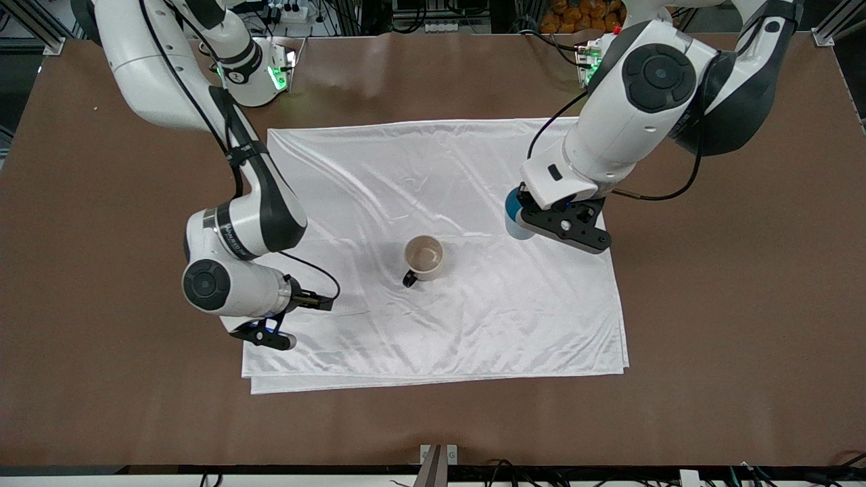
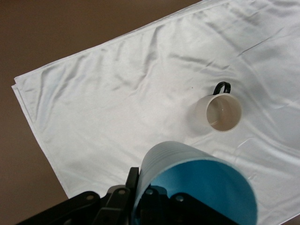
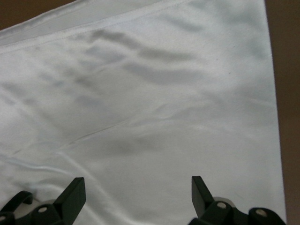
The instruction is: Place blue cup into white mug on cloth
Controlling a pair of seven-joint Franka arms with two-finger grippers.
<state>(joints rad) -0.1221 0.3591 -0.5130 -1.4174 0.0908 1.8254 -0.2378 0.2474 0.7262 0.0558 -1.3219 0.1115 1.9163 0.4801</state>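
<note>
The blue cup [image 1: 513, 215] [image 2: 197, 180] hangs above the cloth [image 1: 440, 169] [image 2: 108, 103] near its edge toward the left arm's end. My left gripper [image 1: 526, 215] [image 2: 147, 197] is shut on the cup's rim, with one finger inside the wall and one outside. The white mug [image 1: 424, 257] [image 2: 219, 112] stands upright and empty in the middle of the cloth, its black handle [image 1: 410, 278] turned toward the front camera. My right gripper [image 1: 269, 335] [image 3: 137, 190] stands open well above the cloth [image 3: 154, 117] at the corner toward the right arm's end, nothing between its fingers.
The wrinkled cloth lies folded double on a brown table [image 1: 101, 203], with bare tabletop all round it. Both arms' bases and cables stand along the table's edge farthest from the front camera.
</note>
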